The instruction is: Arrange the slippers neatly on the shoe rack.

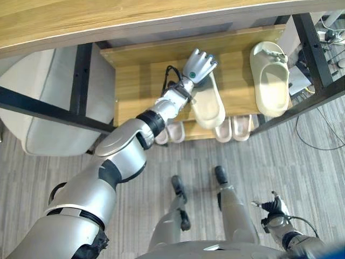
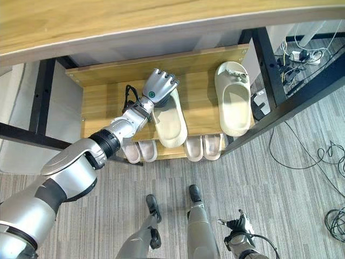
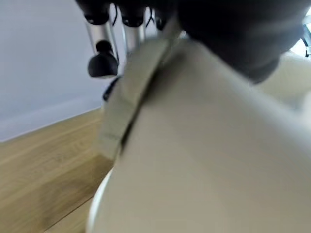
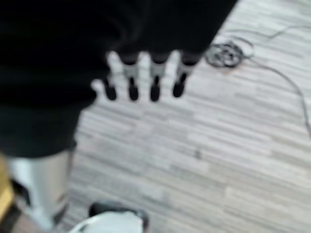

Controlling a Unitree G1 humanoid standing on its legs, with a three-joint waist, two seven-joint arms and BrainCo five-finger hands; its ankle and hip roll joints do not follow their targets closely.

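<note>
The robot's left hand [image 2: 157, 86] reaches in under a wooden tabletop [image 2: 108, 21] to the upper shelf of a shoe rack [image 2: 102, 100], its fingers curled down over the far end of a cream slipper [image 2: 171, 123] and holding it. In the eye views the slipper runs from beneath the hand toward the near edge of the shelf, its open sole facing up, with the far end hidden under the knuckles. The left wrist view shows the same slipper's pale strap pressed up close against the hand, with dark fingertips [image 3: 102, 63] reaching past its edge above the wood of the shelf.

To the right on the same shelf, well apart from the held one, a second cream slipper [image 2: 233, 102] lies flat with its toe pointing to the far side. Beneath the shelf's near edge, on a lower level, two pairs of pinkish slippers show by their tips: one pair [image 2: 140, 151] on the left beside the left forearm, the other pair [image 2: 204, 147] on the right.

The right hand [image 1: 274, 209] hangs low at the robot's right side above the grey plank floor [image 2: 280, 178], away from the rack, its fingers [image 4: 131, 82] straight, loosely spread and holding nothing.
</note>
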